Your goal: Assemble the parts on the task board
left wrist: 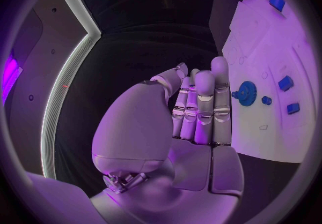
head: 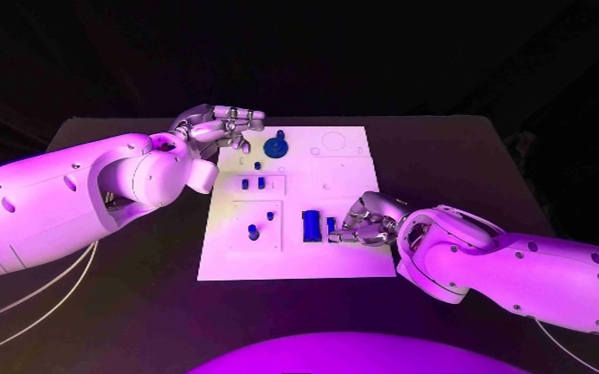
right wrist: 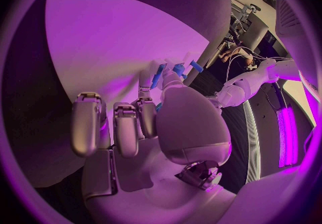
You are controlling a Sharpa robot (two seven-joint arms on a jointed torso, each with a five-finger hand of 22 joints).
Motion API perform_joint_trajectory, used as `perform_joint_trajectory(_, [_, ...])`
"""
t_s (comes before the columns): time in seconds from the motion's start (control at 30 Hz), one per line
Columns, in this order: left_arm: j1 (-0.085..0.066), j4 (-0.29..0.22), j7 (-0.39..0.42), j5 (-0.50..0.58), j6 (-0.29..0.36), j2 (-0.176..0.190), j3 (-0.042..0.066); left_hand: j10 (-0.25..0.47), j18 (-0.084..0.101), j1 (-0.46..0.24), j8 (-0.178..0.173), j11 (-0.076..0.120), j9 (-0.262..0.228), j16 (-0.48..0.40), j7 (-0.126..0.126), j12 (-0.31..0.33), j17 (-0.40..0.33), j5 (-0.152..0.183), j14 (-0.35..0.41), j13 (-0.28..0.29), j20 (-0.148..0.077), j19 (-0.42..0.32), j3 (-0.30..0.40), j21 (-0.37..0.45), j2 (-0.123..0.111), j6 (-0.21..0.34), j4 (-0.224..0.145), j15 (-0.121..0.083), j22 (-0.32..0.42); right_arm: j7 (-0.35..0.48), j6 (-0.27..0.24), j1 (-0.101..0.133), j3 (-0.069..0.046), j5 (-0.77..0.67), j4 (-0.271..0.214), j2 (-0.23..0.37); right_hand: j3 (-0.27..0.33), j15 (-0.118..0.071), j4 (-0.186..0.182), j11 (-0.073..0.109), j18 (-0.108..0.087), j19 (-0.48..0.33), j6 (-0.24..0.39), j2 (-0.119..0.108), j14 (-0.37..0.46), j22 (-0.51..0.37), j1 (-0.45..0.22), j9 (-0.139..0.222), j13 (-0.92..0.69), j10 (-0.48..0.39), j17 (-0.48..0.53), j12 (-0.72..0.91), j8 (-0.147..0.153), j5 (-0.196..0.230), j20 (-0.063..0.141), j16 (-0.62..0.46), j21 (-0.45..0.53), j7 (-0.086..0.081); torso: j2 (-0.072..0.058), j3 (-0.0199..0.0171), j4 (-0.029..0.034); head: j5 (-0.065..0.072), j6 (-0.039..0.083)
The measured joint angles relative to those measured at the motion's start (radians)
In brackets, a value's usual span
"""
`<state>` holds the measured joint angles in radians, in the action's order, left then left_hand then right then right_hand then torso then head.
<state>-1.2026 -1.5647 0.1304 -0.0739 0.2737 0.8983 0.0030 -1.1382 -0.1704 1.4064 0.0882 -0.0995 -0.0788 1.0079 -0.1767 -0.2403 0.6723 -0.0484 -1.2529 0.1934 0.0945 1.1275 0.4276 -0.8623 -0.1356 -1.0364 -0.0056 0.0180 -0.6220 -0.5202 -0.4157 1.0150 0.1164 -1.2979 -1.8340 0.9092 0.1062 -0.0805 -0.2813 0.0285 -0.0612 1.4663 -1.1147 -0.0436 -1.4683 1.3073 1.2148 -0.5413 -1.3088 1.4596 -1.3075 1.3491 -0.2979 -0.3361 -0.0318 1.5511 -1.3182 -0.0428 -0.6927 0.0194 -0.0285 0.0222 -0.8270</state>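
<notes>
- The table [head: 138,305] is a broad black top with a dull, flat surface; the board sits in its middle.
- The board [head: 344,257] is a white flat plate, smooth and hard-looking, cut with shallow rectangular recesses and a ring-shaped outline at its far right corner.
- The left hand [head: 222,125] rests at the board's far left corner, silver and jointed; in the left wrist view its fingers [left wrist: 203,107] lie straight and close together with nothing in them.
- The right hand [head: 364,220] is curled at the board's near right part, fingertips down; a small blue piece [right wrist: 177,68] seems pinched there, but I cannot tell for certain.
- The gear [head: 276,145] is a blue toothed disc, near the left hand at the far edge.
- The block [head: 310,225] is a blue upright rectangle, hard-edged, just beside the right hand.
- 4 smaller blue pieces sit in the left-side recesses.
- Judgement: the step is seating a small part beside the block; it should go well with the part held square to its recess, lowered slowly, and the neighbouring block left unbumped.
</notes>
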Motion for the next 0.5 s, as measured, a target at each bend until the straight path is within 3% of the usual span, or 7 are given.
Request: perform_joint_trajectory(0.5, [0.000,0.002,-0.001,-0.001,0.000,-0.001,-0.001,0.004,0.000,0.000,0.000,0.004,0.000,0.000,-0.004,-0.008,-0.002,0.000,0.000,0.001,0.004,0.004,0.000,0.005,0.000,0.004,0.000,0.000,0.000,0.016,-0.013,0.005,-0.003,0.005,-0.036,0.028,0.010,0.000,0.001,0.000,0.000,0.000,0.002,0.000,0.000,0.001,0.000,0.000,0.000,0.000,0.000,-0.005,0.000,0.005,0.000,0.000,0.021,-0.002,0.002,0.0010,-0.0011,-0.002,0.005])
